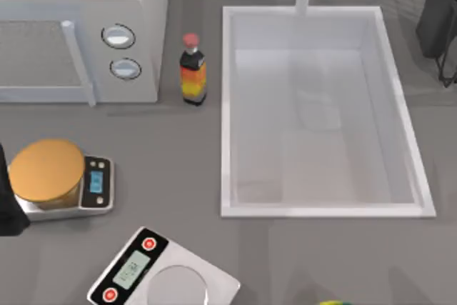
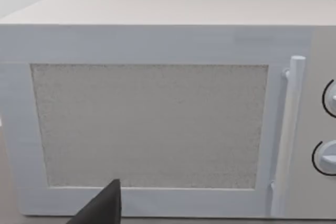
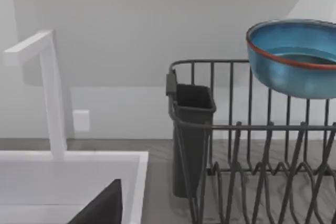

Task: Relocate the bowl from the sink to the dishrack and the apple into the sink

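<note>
Bowl, blue with a reddish rim, sits high over the dark wire dishrack, beside its black cutlery holder. White sink lies on the grey desk, near a bottle and microwave. Neither tool's opening can be told.
</note>
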### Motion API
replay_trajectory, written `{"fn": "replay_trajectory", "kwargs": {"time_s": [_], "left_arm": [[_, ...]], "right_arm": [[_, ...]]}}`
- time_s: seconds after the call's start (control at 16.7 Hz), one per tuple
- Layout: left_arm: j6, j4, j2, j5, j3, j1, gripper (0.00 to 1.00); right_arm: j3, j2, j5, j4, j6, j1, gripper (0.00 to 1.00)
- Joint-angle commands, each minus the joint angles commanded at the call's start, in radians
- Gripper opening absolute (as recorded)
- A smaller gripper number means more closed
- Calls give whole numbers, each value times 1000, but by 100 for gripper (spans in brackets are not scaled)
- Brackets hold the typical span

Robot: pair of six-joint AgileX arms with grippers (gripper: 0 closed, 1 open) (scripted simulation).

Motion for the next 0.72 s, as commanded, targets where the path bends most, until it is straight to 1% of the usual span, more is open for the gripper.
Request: {"fn": "replay_trajectory", "kwargs": {"time_s": [0.18, 0.72], "left_arm": [[0, 0, 0, 0, 0, 0, 100], [0, 0, 0, 0, 0, 0, 100]], "right_arm": [[-59, -68, 20, -55, -1, 23, 100], [-61, -69, 21, -57, -1, 23, 100]]}}
